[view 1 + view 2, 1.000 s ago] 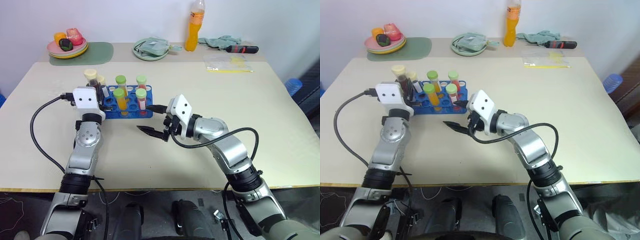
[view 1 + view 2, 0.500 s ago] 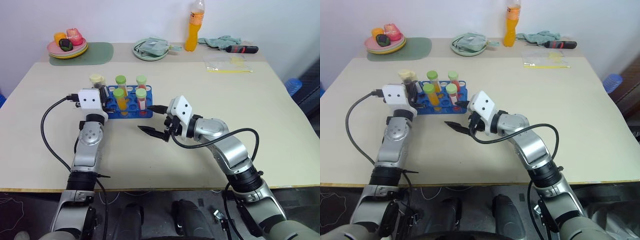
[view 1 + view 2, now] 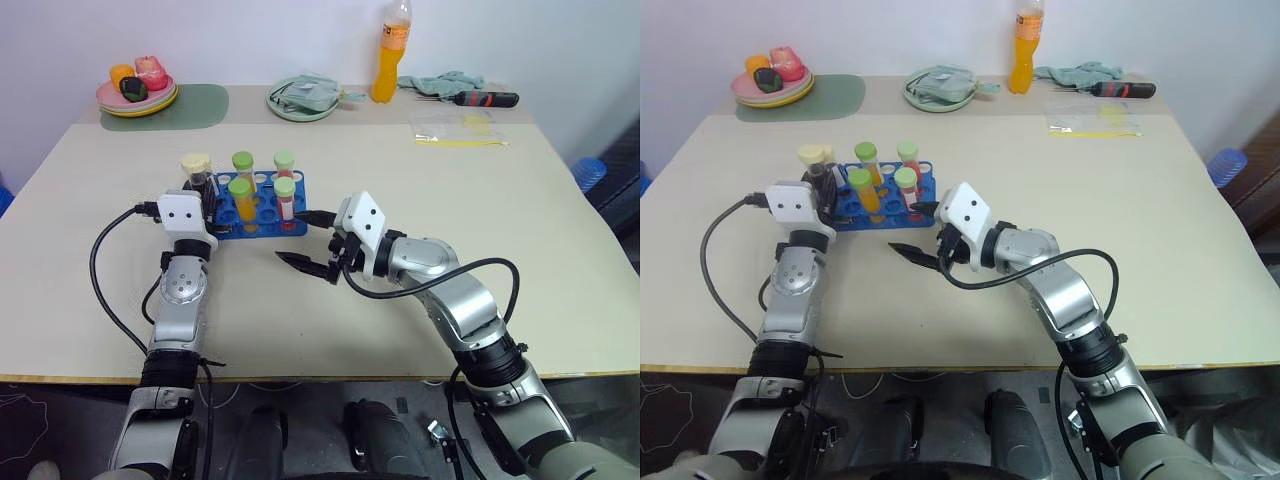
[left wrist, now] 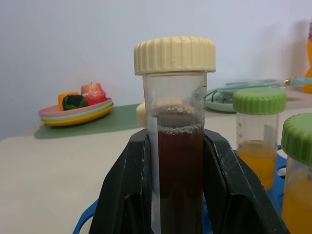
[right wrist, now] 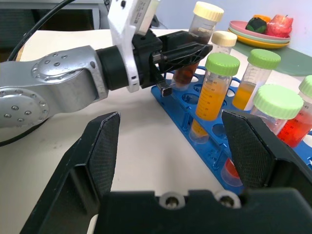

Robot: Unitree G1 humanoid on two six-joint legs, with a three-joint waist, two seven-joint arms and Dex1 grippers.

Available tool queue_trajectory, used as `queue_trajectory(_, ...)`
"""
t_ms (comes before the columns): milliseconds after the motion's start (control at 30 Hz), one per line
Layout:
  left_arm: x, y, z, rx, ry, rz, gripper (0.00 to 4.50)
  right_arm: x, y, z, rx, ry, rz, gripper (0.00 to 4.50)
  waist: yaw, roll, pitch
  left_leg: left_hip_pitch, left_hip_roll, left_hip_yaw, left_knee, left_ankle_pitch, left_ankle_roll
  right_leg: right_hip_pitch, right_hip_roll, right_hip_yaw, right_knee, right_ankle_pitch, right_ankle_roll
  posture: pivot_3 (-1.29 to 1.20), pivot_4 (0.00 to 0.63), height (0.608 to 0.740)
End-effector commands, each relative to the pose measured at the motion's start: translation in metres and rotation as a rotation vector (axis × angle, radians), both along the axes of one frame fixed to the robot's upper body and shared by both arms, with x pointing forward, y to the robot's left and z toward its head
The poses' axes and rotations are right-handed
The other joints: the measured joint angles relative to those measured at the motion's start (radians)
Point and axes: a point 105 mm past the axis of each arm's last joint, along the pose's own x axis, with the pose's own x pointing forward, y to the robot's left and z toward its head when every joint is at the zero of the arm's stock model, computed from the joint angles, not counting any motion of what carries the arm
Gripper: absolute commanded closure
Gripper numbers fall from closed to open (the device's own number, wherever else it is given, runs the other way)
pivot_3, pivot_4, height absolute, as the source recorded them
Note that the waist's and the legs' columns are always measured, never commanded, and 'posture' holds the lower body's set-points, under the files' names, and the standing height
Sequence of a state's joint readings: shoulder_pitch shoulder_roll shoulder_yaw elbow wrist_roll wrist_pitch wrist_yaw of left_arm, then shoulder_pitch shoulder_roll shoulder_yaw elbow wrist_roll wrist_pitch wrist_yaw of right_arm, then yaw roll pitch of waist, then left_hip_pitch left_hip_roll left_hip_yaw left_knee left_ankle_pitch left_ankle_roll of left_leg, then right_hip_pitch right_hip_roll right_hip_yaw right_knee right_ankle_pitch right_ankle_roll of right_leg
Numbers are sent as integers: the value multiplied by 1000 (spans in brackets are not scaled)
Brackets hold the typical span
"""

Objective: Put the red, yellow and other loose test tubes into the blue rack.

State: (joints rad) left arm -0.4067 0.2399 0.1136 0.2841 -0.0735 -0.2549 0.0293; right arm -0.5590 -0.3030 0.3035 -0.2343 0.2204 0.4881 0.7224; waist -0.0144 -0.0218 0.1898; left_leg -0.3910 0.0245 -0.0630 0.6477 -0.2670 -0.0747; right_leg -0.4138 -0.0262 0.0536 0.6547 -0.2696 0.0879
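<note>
My left gripper [image 4: 175, 139] is shut on an upright test tube [image 3: 196, 166] with a cream cap and dark brown liquid. It holds the tube at the left end of the blue rack [image 3: 262, 229]. I cannot tell whether the tube's bottom is inside a hole. In the rack stand green-capped tubes, two with yellow-orange liquid [image 3: 239, 190] and two with red liquid [image 3: 285, 190]. Another cream-capped tube [image 5: 224, 39] stands behind the held one. My right gripper [image 3: 290, 235] hovers open by the rack's right front corner, holding nothing.
At the table's far edge are a plate of fruit [image 3: 137, 92] on a green mat [image 3: 195, 106], a green dish with a cloth [image 3: 303, 98], an orange drink bottle [image 3: 390, 50], a screwdriver [image 3: 485, 98] and a plastic bag [image 3: 458, 126].
The left forearm has swung inward. The held tube has eased slightly down and right, closer to the rack's left end. The right arm has kept still.
</note>
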Motion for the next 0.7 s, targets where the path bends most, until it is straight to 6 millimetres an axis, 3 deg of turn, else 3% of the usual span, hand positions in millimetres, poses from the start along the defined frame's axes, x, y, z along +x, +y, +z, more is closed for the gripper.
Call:
queue_trajectory(33,-4,3,4,-5,-33,15,2258,-6,0,13,29,-43,16,834,0,0,0,0,0,0,0,0,0,0,0,0,0,0,0,0,150,740)
queue_trajectory(133,-7,11,5,-33,-40,53,827,-6,0,13,27,-41,22,834,0,0,0,0,0,0,0,0,0,0,0,0,0,0,0,0,150,740)
queue_trajectory(300,-16,23,9,-51,-49,69,827,-7,-1,14,27,-41,29,834,-4,0,0,0,0,0,0,0,0,0,0,0,0,0,0,0,150,740)
queue_trajectory(467,-56,33,20,27,-11,-74,827,-11,-15,21,13,-38,54,834,-6,0,0,0,1,0,0,0,0,0,0,0,0,0,0,0,150,740)
queue_trajectory(600,-96,43,15,124,156,-245,827,-7,-46,26,-21,-12,39,834,-6,0,0,0,2,0,0,0,0,0,0,0,0,0,0,0,150,740)
queue_trajectory(700,-120,58,13,167,284,-317,827,9,-86,21,-67,9,-90,834,-3,2,1,1,2,1,-1,-1,1,1,1,0,0,0,-1,0,150,740)
